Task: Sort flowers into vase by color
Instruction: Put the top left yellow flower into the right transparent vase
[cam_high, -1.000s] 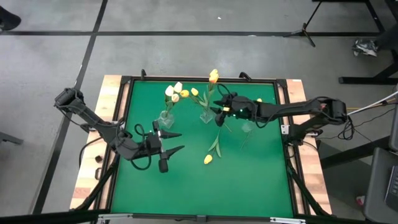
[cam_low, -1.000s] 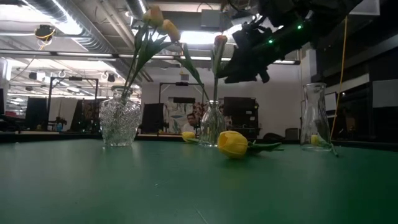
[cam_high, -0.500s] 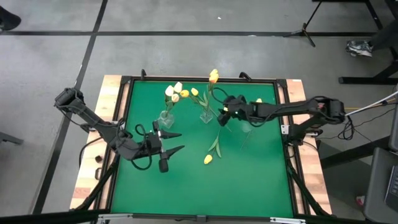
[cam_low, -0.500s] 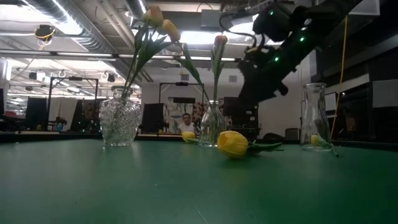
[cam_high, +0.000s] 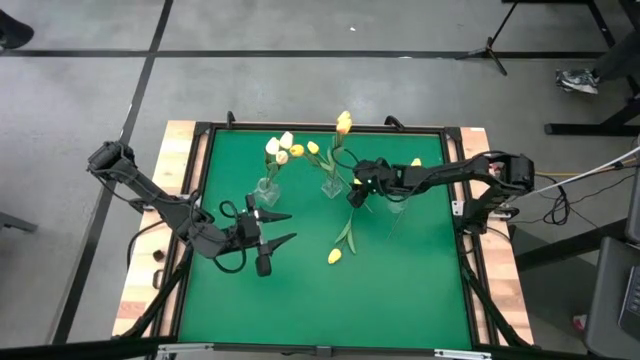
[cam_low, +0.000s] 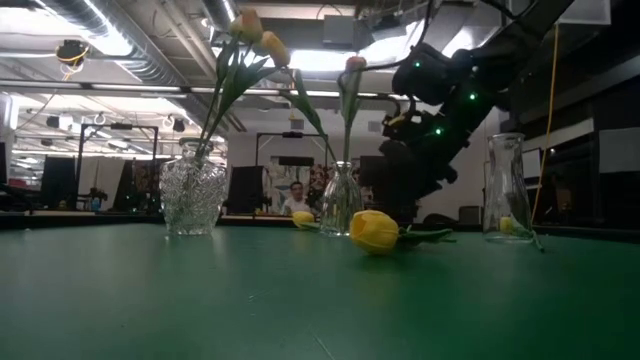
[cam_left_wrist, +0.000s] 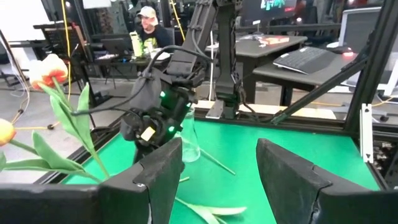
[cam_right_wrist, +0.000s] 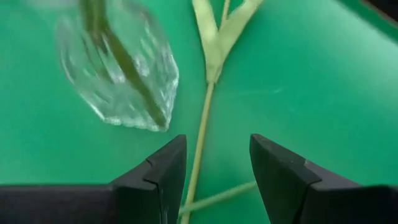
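Loose tulip (cam_high: 335, 255): yellow bud, thin green stem and leaves, lay flat on the green desk (cam_high: 300, 300).
Right gripper (cam_right_wrist: 214, 168): hovered over its stem, fingers apart, empty.
Left gripper (cam_high: 285, 228): half open, empty, well apart.

In the high view the lower half of the table (cam_high: 400, 300) lies open. Three vases crowd the upper middle: left vase (cam_high: 267, 188), middle vase (cam_high: 333, 184), right vase (cam_high: 398, 204). The right claw (cam_high: 352, 196) hangs between the middle and right vases. A loose tulip (cam_high: 342, 238) lies at centre; the left claw (cam_high: 283, 228) blocks centre-left.
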